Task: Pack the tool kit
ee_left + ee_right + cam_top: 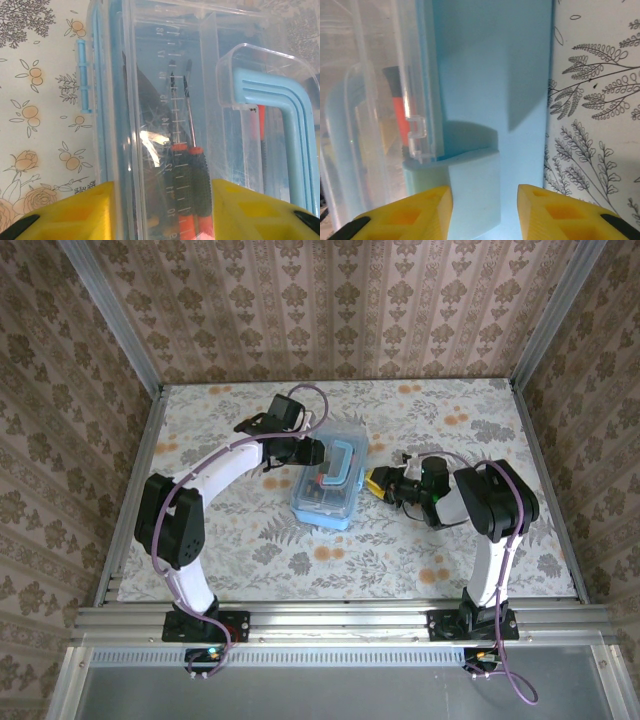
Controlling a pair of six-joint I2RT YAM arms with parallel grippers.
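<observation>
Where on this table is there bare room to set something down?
Bare table runs along the far edge behind the box, and in front of it toward the near edge. It is crowded on both sides of the box, where the left gripper and right gripper sit.

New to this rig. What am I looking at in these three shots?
Two robot arms are bolted at the near edge of a table, each ending in a two-finger gripper. The wide picture comes from a fixed camera above and behind; the other two from wrist cameras, so the yellow fingers at the bottom are each arm's own. On the table stands a clear plastic box with a blue handle; screwdrivers lie inside. The left gripper straddles part of the box; whether it pinches, I can't tell. The right gripper is open around a blue tab on the box, holding nothing.
</observation>
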